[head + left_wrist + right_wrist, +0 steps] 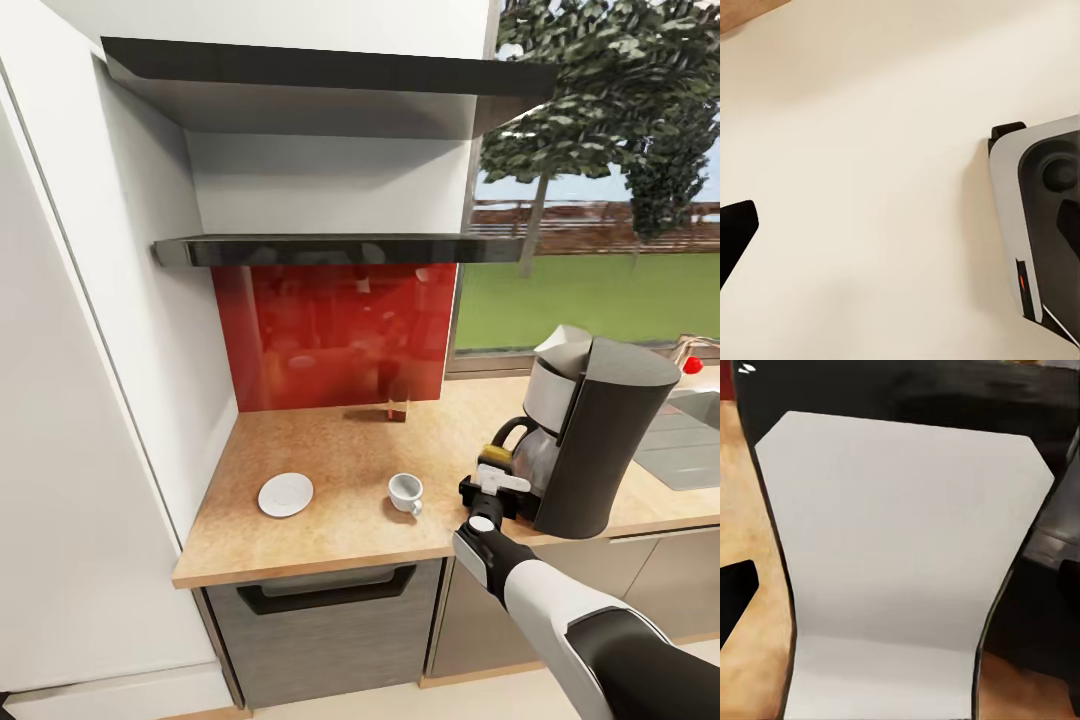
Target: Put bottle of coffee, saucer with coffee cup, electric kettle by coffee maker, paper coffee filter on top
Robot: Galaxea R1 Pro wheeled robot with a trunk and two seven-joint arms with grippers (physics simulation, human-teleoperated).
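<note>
Reaching in at the coffee maker (600,440), the right gripper (492,487) sits against its base; can't tell if it's pinching. Filter (562,338) looks on top. Cup (405,492) just beside the gripper, saucer (285,494) further off, bottle (397,404) between the gripper's fingers. Kettle still to do.

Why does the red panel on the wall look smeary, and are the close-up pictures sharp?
Head view: the glossy red wall panel mirrors the room, giving blurred reflections; the small white cup and white round saucer cast soft shadows on the tan speckled countertop. Right wrist view: the dark coffee bottle with its pale label sits very close, soft-edged. Left wrist view: a pale, featureless surface.
</note>
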